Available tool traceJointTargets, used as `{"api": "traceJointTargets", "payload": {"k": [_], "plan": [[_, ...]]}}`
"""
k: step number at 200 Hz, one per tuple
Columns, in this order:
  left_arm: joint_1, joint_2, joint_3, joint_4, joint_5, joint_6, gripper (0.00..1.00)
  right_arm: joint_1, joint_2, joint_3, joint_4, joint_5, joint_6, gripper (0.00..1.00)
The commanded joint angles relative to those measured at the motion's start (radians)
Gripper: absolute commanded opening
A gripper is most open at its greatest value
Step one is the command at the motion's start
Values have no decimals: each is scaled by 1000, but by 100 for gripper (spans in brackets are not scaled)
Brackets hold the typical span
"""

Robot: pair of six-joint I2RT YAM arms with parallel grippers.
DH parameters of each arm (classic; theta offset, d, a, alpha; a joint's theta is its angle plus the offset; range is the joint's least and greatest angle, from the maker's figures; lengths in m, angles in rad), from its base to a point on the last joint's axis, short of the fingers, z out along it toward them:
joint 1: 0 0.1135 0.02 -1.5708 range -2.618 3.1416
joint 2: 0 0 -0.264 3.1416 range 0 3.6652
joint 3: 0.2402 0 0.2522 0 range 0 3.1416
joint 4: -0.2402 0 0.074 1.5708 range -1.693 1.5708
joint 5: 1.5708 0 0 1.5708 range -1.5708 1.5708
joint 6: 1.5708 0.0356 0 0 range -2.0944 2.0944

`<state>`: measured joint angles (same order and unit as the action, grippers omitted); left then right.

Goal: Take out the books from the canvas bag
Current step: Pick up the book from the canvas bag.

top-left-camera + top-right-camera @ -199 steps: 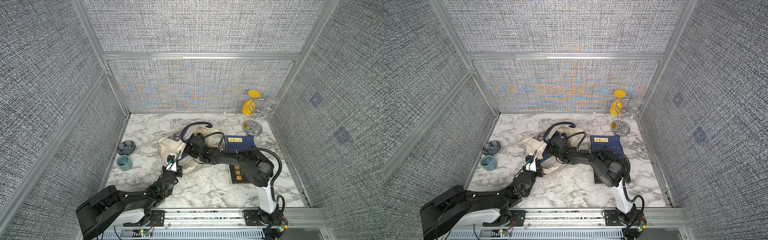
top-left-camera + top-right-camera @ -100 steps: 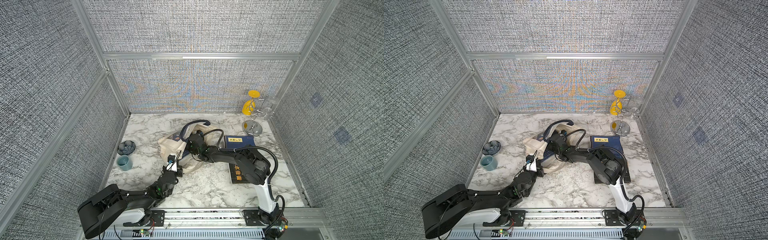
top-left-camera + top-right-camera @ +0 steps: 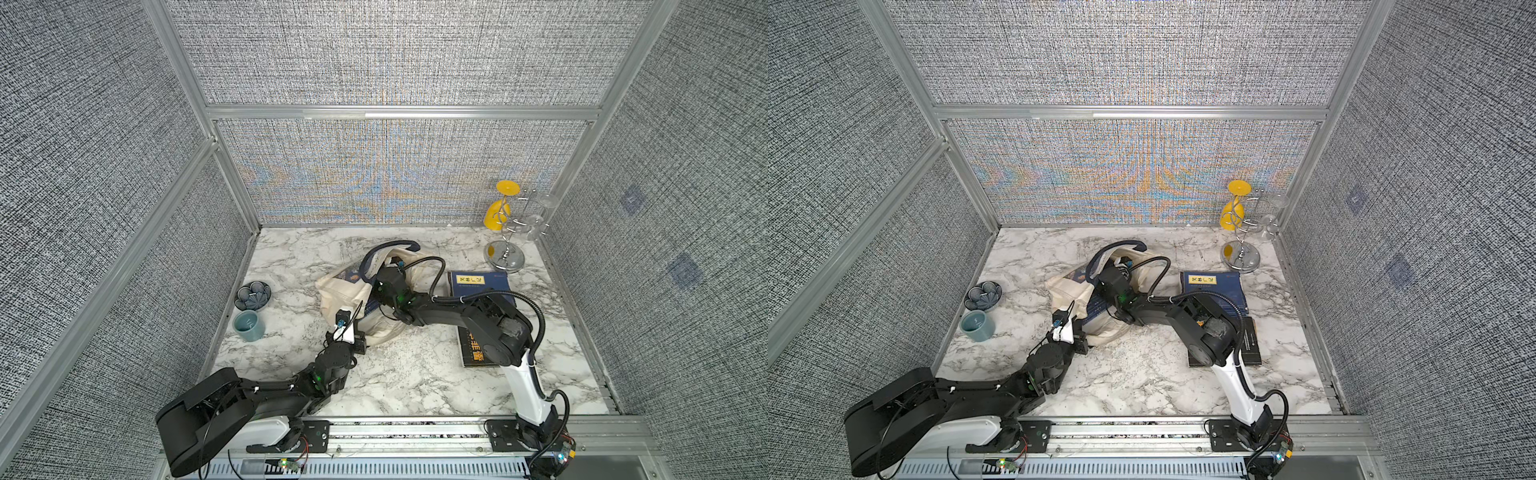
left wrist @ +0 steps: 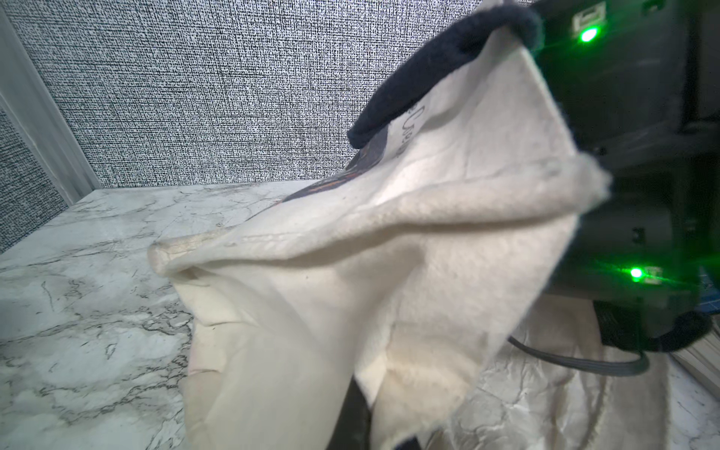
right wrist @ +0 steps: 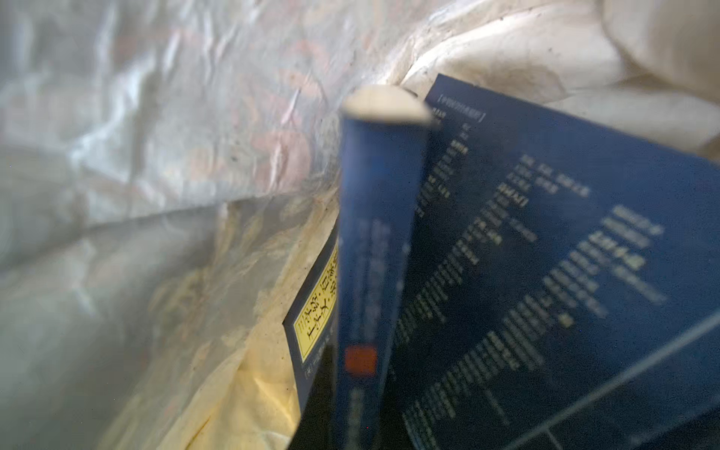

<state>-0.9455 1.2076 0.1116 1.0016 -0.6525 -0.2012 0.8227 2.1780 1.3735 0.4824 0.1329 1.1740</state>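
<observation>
The cream canvas bag (image 3: 338,293) (image 3: 1065,291) lies crumpled mid-table, its navy handle (image 3: 388,246) at the back. My left gripper (image 3: 356,332) (image 4: 366,409) is shut on the bag's near edge and holds the fabric (image 4: 311,311) up. My right gripper (image 3: 384,286) reaches into the bag, its tips hidden by cloth. In the right wrist view a navy book (image 5: 374,253) stands spine-on and runs down to the jaws, which are shut on it. Beside it are a yellow-labelled book (image 5: 315,323) and a back cover (image 5: 545,272). Two books (image 3: 484,284) (image 3: 473,353) lie on the table at the right.
A teal cup (image 3: 249,326) and a blue patterned dish (image 3: 252,296) sit at the left wall. A chrome wire stand (image 3: 505,249) with a yellow glass and clear glasses stands in the back right corner. My right arm lies over the nearer book.
The right gripper's jaws have closed inside the bag, and its wrist shifted a little toward the bag's back. The left arm and the bag's held edge have not moved.
</observation>
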Motion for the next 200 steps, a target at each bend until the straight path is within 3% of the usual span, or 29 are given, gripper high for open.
{"api": "traceJointTargets", "payload": {"k": [1,200], "plan": [[0,-1,2,48,16,2,0,-1,-6,9,-12,24,-47,0],[1,-12,5,28,-40,-5,0,13,-367,-210,-20,-189,-445,0]]}}
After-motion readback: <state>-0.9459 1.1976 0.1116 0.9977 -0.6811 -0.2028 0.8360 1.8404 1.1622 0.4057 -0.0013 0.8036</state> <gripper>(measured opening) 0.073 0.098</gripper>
